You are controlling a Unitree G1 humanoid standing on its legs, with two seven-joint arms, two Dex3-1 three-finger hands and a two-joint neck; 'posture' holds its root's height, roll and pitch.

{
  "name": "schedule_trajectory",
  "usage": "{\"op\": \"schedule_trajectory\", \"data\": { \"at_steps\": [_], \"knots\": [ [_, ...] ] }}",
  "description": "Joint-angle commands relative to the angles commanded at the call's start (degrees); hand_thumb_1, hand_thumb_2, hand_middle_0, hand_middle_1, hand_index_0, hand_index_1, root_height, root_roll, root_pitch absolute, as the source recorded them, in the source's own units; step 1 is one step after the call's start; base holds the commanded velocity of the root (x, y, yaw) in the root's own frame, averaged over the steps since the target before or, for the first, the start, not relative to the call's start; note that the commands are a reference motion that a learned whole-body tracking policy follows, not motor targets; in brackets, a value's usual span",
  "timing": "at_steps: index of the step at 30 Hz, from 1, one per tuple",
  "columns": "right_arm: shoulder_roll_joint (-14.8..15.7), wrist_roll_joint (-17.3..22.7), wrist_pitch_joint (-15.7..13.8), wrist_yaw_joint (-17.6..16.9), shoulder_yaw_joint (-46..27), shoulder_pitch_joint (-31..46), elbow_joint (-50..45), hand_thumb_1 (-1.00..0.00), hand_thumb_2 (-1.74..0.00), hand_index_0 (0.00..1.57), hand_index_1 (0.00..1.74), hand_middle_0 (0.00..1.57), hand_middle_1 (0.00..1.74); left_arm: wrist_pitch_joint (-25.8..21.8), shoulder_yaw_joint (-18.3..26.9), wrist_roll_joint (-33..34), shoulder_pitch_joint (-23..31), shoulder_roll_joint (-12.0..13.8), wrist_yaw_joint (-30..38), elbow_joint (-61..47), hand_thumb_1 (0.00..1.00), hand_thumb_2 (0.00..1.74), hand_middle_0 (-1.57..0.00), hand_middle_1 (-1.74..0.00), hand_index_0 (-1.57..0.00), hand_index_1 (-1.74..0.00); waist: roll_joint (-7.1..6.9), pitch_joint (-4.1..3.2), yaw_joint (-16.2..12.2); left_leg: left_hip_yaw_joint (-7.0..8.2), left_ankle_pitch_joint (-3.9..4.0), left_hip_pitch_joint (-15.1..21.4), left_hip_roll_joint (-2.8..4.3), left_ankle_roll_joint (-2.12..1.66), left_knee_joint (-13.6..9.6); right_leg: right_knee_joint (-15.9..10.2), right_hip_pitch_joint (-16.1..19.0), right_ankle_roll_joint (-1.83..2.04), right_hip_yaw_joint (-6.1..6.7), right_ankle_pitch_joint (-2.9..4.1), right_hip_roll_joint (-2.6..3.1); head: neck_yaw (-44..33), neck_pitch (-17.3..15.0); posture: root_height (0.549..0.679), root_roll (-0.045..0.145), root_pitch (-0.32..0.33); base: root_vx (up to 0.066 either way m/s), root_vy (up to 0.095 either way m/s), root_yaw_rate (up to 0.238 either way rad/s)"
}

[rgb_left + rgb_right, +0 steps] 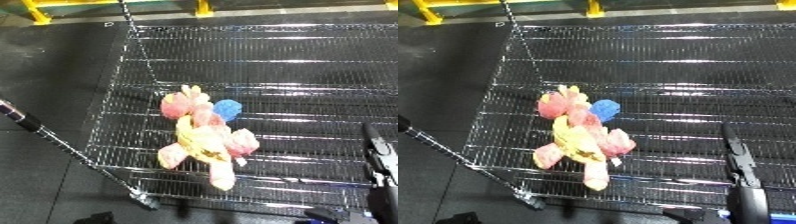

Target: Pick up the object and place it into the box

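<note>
I see the plush toy (204, 137) lying on the wire shelf of a metal rack, near its front-left corner, i.e. it looks not yet in the box, w/ a blue ball-like part (228, 108) touching its upper right side. Toy's long axis runs approx. from upper left (pink end) to lower right (pale pink limb pointing at the front rim), slightly tilted off vertical in both views. Right hand (740, 160) enters from the lower right edge as a dark narrow shape; it sits right of the toy, apart from it, not touching. Fingers: appear extended, straight, holding nothing, though detail is poor. Left hand: dark tip shows at the bottom left edge of both views. A dark-handled rod (40, 131) slants along the rack's left outer side; function unclear. Judgement: right hand is the nearer one, so any reach to the toy goes leftward across the mesh, roughly crosswise to the toy's long axis, which suits a grasp around the yellow midsection. Placement isn't done yet, further reach req'd.
</note>
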Motion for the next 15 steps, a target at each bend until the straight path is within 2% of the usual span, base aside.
{"op": "schedule_trajectory", "data": {
  "at_steps": [4,15],
  "knots": [
    [-2.2,-0.8,0.6,0.2,4.8,-6.9,3.6,0.00,0.00,0.00,0.00,0.00,0.00,-0.6,-1.8,-0.6,-0.2,0.6,-0.3,0.3,1.00,1.74,-1.57,-1.74,-1.57,-1.74,0.23,0.06,2.1,-0.55,-0.01,-1.0,-0.27,0.01,0.5,-0.1,-0.4,0.07,-0.31,0.34,-0.24,1.8,-0.8,0.638,0.036,-0.155,0.008,0.004,0.081],
    [-2.8,-1.6,2.5,0.5,16.1,-23.5,16.9,0.00,0.00,0.00,0.00,0.00,0.00,-2.3,-4.4,-1.5,-0.9,1.6,0.1,0.8,1.00,1.74,-1.57,-1.74,-1.57,-1.74,1.14,0.26,6.4,-1.76,-0.34,-4.3,-1.25,0.17,2.1,-0.1,-2.4,0.03,-1.04,1.17,-0.99,6.7,-1.7,0.637,0.022,-0.115,0.001,0.023,0.058]
  ]
}}
